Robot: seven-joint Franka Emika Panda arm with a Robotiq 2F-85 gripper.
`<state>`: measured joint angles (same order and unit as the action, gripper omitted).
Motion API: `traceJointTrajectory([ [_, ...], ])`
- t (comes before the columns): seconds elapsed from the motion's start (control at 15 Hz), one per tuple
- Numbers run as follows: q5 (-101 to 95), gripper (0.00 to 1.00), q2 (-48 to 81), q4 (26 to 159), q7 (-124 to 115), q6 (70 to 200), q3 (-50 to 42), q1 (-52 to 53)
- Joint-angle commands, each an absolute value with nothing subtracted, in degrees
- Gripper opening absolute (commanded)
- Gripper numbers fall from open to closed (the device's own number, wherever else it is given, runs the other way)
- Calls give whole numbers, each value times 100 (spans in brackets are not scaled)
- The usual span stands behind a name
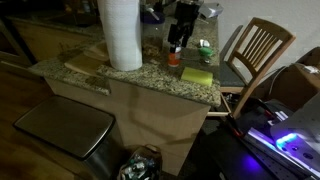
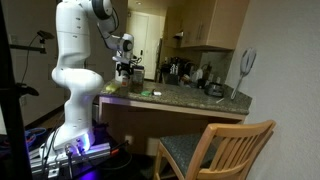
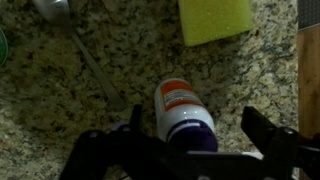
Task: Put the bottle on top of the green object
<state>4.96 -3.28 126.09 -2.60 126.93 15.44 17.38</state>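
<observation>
The small bottle (image 3: 180, 108) has a red-orange label, a white body and a dark cap. It stands on the granite counter, and in an exterior view (image 1: 174, 58) it sits just under the gripper. My gripper (image 3: 197, 120) is open, with the bottle between its fingers: close to the left finger, a wide gap to the right one. In an exterior view the gripper (image 1: 178, 40) hangs low over the counter. The small green object (image 1: 205, 47) sits a little beyond the bottle; only its edge shows in the wrist view (image 3: 2, 45).
A flat yellow-green sponge (image 1: 197, 75) (image 3: 215, 18) lies near the bottle. A tall white roll (image 1: 120, 35) stands on the counter. A thin stick (image 3: 95, 65) lies on the counter (image 1: 150, 75). A wooden chair (image 1: 255, 50) stands beside the counter's end.
</observation>
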Motion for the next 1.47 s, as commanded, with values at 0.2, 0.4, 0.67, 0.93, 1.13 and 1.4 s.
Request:
traceJointTrajectory([
  [0.2,491,100,-319,12592,-243,12734,1580,1697],
  [0.4,512,100,-242,12589,-156,13196,1599,1717],
  [0.67,507,100,-223,12581,-259,13266,1600,1717],
  [0.93,507,100,-143,12581,-259,13344,1600,1717],
  [1.13,326,100,-320,12581,-652,12953,1596,1699],
  [1.4,460,100,-179,12577,-458,13203,1602,1717],
])
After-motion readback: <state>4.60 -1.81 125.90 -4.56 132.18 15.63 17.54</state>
